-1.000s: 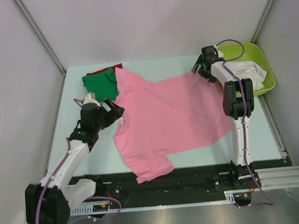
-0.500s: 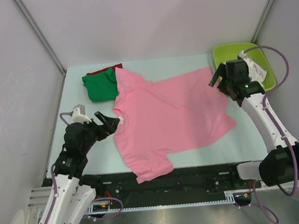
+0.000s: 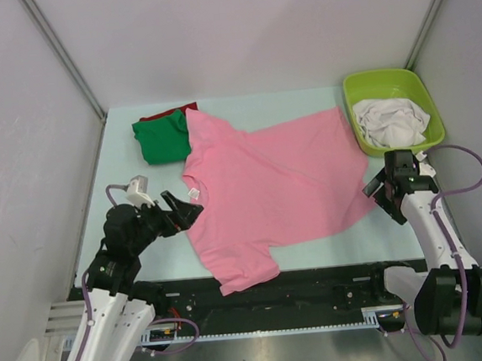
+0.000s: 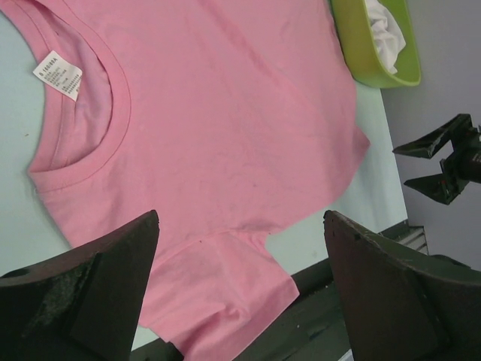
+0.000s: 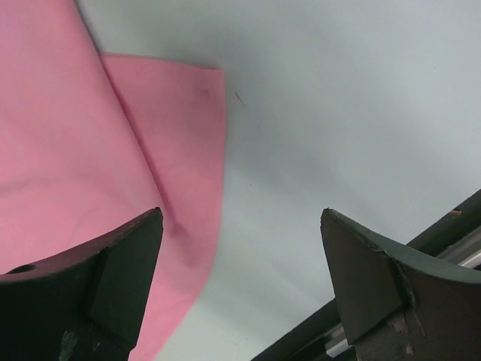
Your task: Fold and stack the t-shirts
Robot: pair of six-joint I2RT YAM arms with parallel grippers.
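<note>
The pale blue-green surface fills the middle of the top view, and most of its centre is covered by the pink t-shirt. The shirt lies spread open and flat, with its neck toward the left of the frame and its hem toward the right. One sleeve points to the upper left. The other hangs toward the bottom, reaching the dark rail at the near edge.

The left arm rises from the lower left. The left jaws stand wide apart just beside the pink collar and hold nothing; in the left wrist view pink cloth lies beneath the gap. The right arm comes up at the lower right. The right jaws are also spread wide and empty, poised by the shirt's right edge, and the right wrist view shows pink cloth on the left and bare surface on the right between them.

The lime-green tub sits in the upper right corner, near the pink hem. It holds crumpled white t-shirts.

At the upper left lies the folded green t-shirt, whose right edge meets the pink sleeve. The red t-shirt shows only as a strip behind the green one.

A small white neck label sits inside the pink collar.
</note>
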